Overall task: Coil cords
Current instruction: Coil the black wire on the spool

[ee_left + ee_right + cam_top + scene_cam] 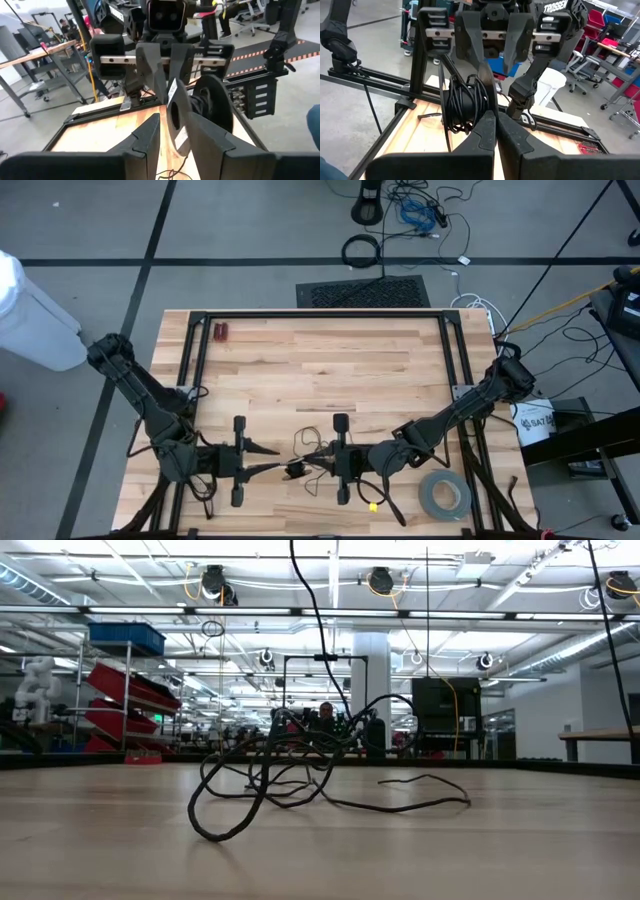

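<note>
The left gripper (272,460) and right gripper (312,457) are pointed tip to tip, close together, both arms held well above the table. The right fingers (487,131) are pressed together; the left fingers (150,135) are held partly apart.

Overhead looks down; low looks level; wrists close.

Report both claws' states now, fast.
Left claw: partly open, beside the coiled bundle.
Right claw: shut, fingers pressed together, right beside the bundle; whether it pinches a strand cannot be told.
</note>
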Controlling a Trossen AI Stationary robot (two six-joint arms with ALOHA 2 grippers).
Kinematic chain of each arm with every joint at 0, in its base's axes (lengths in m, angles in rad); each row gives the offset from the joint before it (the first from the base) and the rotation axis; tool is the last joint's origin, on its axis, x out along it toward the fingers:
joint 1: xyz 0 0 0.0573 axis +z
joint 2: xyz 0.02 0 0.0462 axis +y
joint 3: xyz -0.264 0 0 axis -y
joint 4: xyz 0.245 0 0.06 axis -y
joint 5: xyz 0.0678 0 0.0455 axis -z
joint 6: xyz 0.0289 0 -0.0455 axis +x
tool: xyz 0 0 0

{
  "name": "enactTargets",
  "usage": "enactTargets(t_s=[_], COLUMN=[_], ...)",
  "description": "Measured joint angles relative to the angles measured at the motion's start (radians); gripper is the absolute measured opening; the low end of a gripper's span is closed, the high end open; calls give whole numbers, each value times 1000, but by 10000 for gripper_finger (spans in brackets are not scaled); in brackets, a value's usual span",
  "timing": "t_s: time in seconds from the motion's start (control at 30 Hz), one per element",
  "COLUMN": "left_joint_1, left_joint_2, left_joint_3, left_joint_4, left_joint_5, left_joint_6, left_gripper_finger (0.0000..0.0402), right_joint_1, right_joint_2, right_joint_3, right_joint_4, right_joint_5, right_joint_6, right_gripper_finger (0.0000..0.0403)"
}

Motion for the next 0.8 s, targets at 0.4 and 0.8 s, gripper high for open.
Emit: enactTargets(t_s=[0.4, 0.8], left_joint_1=[-16, -15], left_joint_2=[-2, -2], left_joint_3=[0, 0], left_joint_4=[0, 4], left_joint_5=[2, 1], left_joint_6=[-7, -10], left_gripper_finger=[107, 107], right_joint_1=[3, 3], right_joint_2=[-7, -27], right_joint_3=[0, 0], right_joint_4=[-5, -21], right_joint_5=[112, 129], right_joint_6=[8, 7], right_gripper_finger=[0, 0])
